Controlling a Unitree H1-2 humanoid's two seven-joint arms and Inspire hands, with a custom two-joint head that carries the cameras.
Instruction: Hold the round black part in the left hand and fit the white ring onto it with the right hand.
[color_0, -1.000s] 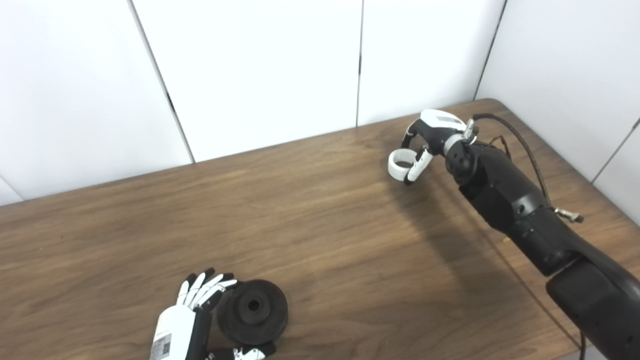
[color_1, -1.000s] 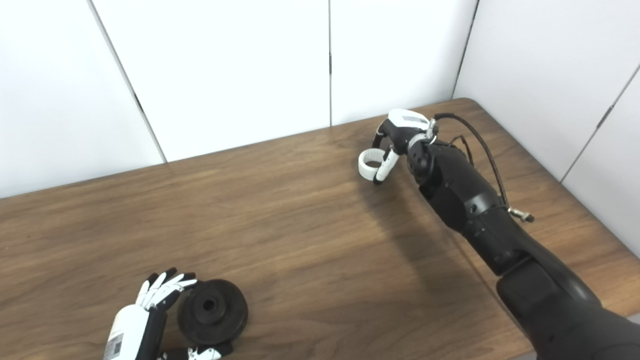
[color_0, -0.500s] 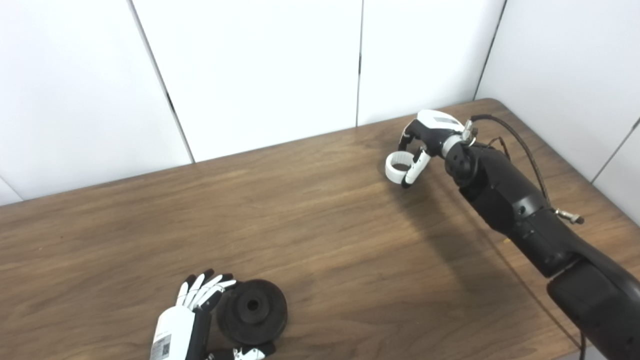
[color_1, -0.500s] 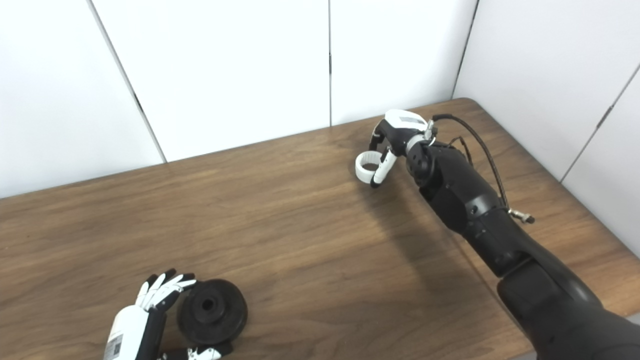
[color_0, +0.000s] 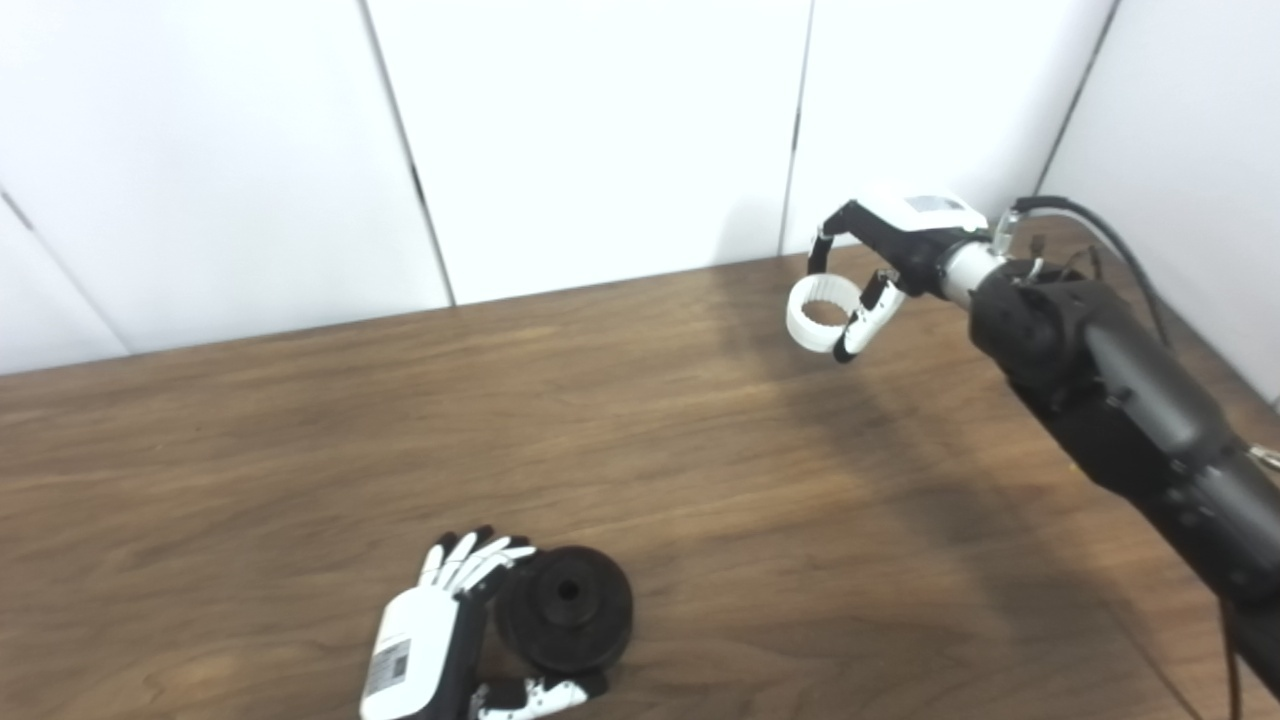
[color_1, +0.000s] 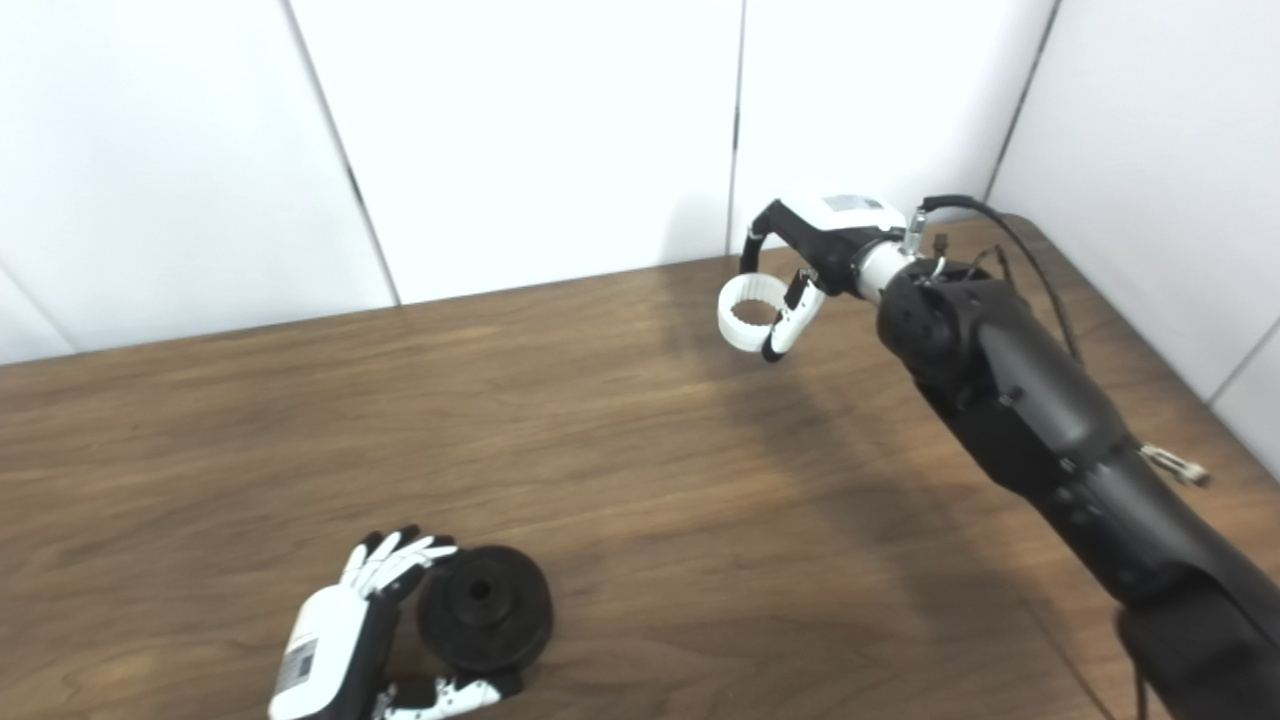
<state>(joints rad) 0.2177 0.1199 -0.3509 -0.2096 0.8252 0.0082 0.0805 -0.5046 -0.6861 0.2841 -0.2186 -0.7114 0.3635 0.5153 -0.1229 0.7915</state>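
Observation:
The round black part (color_0: 566, 607), a thick disc with a centre hole, sits at the near edge of the wooden table (color_0: 300, 420). My left hand (color_0: 440, 625) wraps it, fingers on its left side and thumb under its near side. Far to the back right, my right hand (color_0: 885, 258) holds the white ring (color_0: 823, 313) lifted above the table, pinched between thumb and fingers. The ring's opening faces up. In the right eye view the ring (color_1: 751, 313) and black part (color_1: 484, 607) stand far apart.
White wall panels (color_0: 600, 130) stand behind the table and along its right side. A black cable (color_0: 1090, 225) loops off my right forearm. The table's rounded back right corner lies beyond that arm.
The camera has shifted, so the whole scene sits further right. My right hand has raised the white ring higher above the table. The left hand keeps its hold on the black part.

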